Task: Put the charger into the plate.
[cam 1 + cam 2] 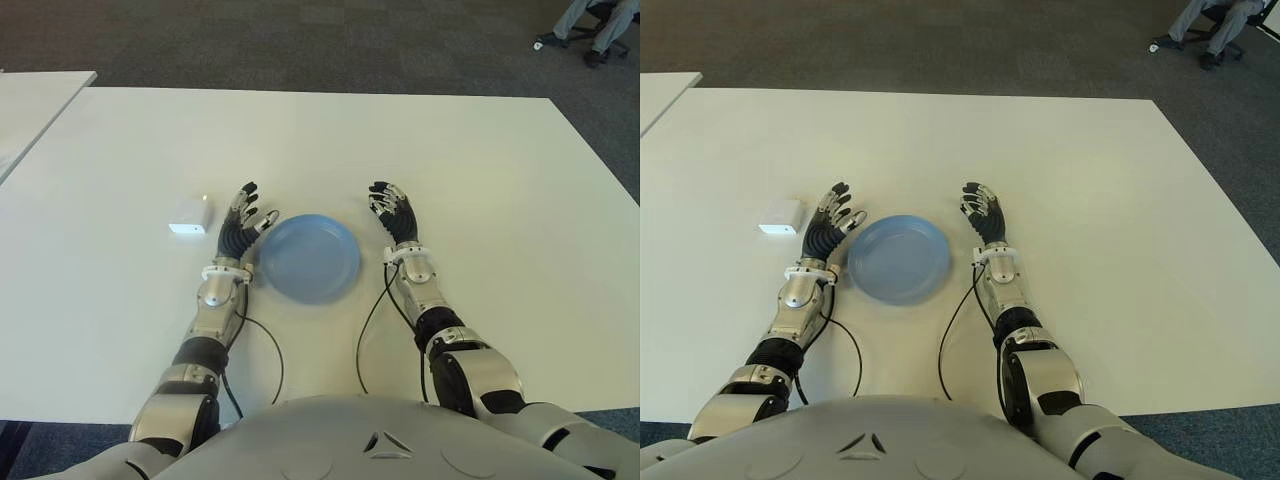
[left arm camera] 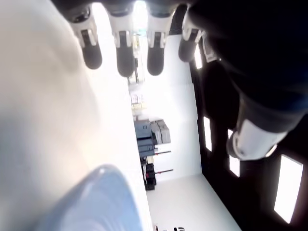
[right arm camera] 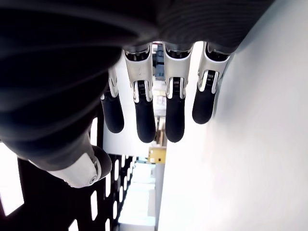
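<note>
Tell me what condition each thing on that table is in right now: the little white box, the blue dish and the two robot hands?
Small white rectangular charger: lying on the white table, untouched, outside the plate, to the left of the left hand.
Round blue plate: flat on the table, empty, between the two hands.
Left hand: open, fingers spread, holding nothing, between charger and plate.
Right hand: open, holding nothing, to the right of the plate.

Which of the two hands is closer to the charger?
The left hand: the charger lies just outside it, while the right hand is beyond the plate.
</note>
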